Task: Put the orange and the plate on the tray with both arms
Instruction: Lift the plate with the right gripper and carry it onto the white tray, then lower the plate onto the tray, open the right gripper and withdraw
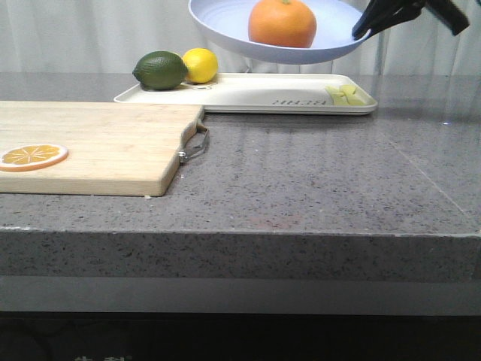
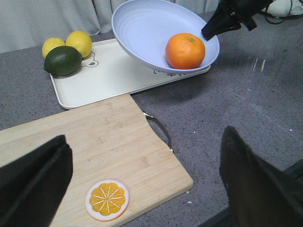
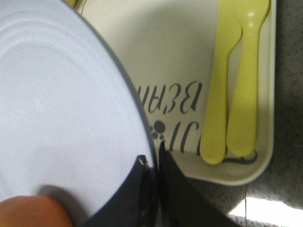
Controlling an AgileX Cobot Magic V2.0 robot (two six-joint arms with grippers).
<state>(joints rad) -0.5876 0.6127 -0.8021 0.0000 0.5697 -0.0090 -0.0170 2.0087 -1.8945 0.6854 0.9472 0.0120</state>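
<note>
The pale lavender-blue plate (image 1: pixel 225 26) hangs in the air above the cream-white tray (image 1: pixel 248 94), tilted, with the orange (image 1: pixel 282 22) lying in it. My right gripper (image 1: pixel 362 31) is shut on the plate's right rim; the right wrist view shows its fingers (image 3: pixel 137 189) pinching the rim (image 3: pixel 142 127) over the tray (image 3: pixel 175 56). The left wrist view shows the plate (image 2: pixel 142 33), the orange (image 2: pixel 185 50) and the tray (image 2: pixel 109 75). My left gripper (image 2: pixel 147 184) is open and empty above the near corner of the cutting board.
A green avocado (image 1: pixel 160 70) and a yellow lemon (image 1: pixel 200 65) sit on the tray's left end; a second lemon (image 2: pixel 53 46) shows too. Yellow-green utensils (image 3: pixel 232 85) lie on its right end. A wooden cutting board (image 1: pixel 98 143) holds an orange slice (image 1: pixel 33 156).
</note>
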